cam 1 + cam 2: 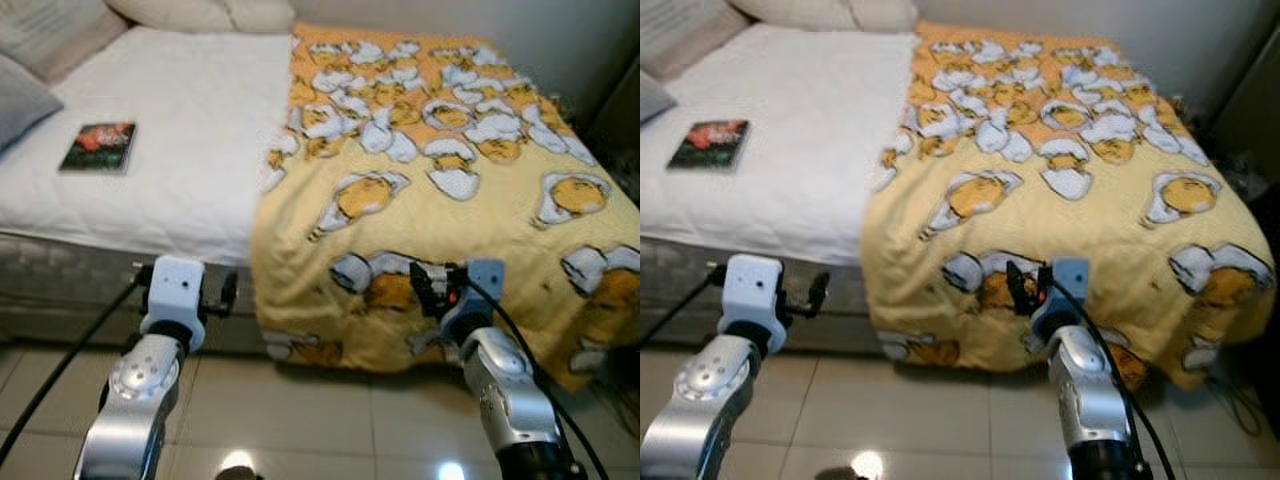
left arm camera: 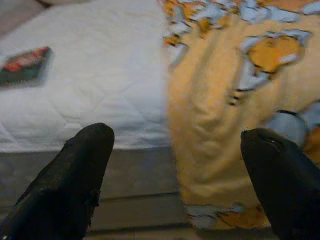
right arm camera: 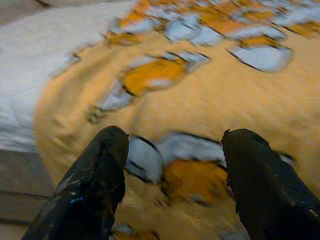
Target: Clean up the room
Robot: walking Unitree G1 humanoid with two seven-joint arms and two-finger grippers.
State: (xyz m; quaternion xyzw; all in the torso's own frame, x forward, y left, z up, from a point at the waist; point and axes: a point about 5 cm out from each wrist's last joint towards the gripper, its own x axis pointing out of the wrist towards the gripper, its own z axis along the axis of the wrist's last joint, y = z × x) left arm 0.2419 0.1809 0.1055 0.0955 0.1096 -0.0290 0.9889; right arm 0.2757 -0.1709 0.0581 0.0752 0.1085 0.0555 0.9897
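While both arms are raised in front of me at the bed's edge, neither holds anything; my right gripper (image 3: 172,165) has its fingers spread apart, pointing at the hanging front of the blanket (image 1: 450,200), close to the cloth but, as far as I can judge, not touching it; my left gripper (image 2: 175,175) is likewise spread wide, aimed at the seam where the blanket's left edge meets the bare sheet (image 1: 170,130), above the mattress side; I read both as readied for a grab, since wide fingers are what a fold of cloth needs

Outward from there: the blanket, yellow with a cartoon print, covers only the right part of the bed and droops over the front edge towards the tiled floor (image 1: 300,420); its left border lies crooked and rumpled, which is probably why I am lined up on it; tidying here most likely means pulling it straight across the sheet

Further left, a book (image 1: 98,146) lies flat on the sheet, well apart from the blanket and both grippers; it would have to be cleared first, or the blanket would bury it; pillows (image 1: 200,12) sit at the head of the bed, by the wall; the views are a little blurred, so fine contact is hard to call
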